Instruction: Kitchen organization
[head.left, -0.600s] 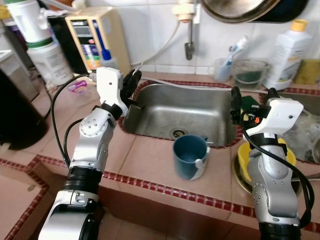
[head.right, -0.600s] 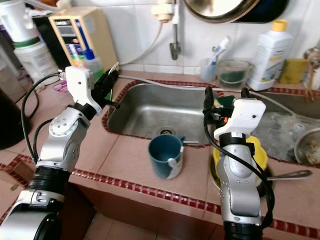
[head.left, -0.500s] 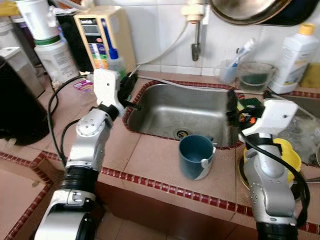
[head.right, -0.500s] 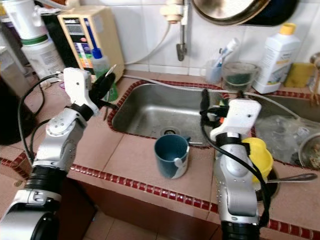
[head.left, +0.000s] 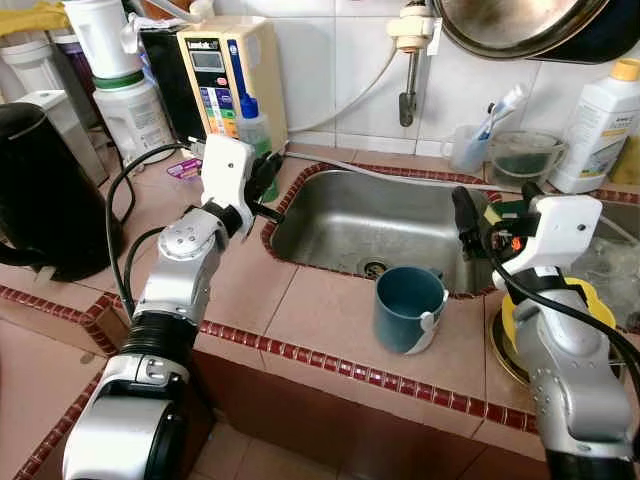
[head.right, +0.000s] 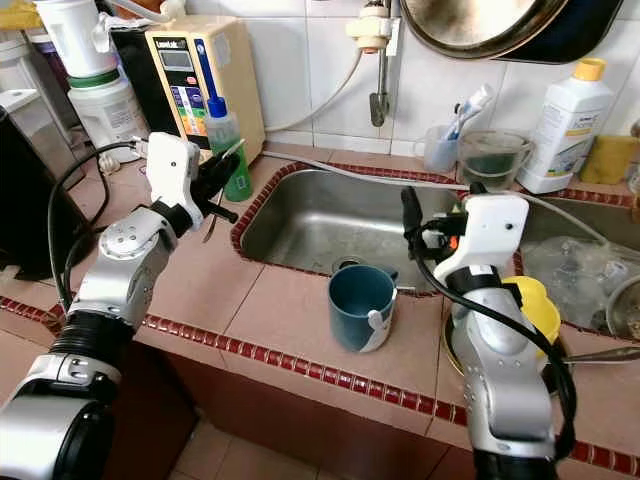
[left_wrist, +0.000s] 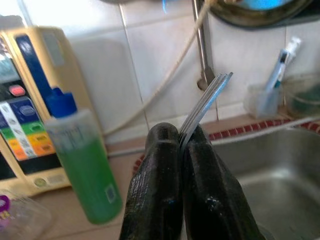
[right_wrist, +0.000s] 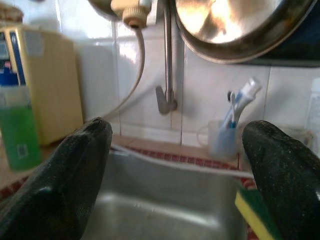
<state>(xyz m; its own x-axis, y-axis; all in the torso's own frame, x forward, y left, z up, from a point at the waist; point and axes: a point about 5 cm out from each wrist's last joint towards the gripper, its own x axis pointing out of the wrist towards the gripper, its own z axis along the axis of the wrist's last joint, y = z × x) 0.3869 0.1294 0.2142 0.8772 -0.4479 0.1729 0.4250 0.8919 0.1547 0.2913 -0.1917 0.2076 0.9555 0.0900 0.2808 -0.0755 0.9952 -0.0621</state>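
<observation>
A fork (left_wrist: 205, 107) is pinched in the clenched left gripper (left_wrist: 181, 150), held above the counter (head.left: 320, 310) at the sink's (head.left: 400, 225) left rim, near a green soap bottle (left_wrist: 82, 165). The right gripper (right_wrist: 180, 170) is spread wide, grasping nothing, over the sink's right edge. A blue mug (head.left: 408, 308) is stood on the counter in front of the sink.

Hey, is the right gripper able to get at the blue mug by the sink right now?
Probably yes. The right gripper is open and holds nothing, above the sink's right edge, and the blue mug stands just below and beside it on the tiled counter with nothing between them.
</observation>
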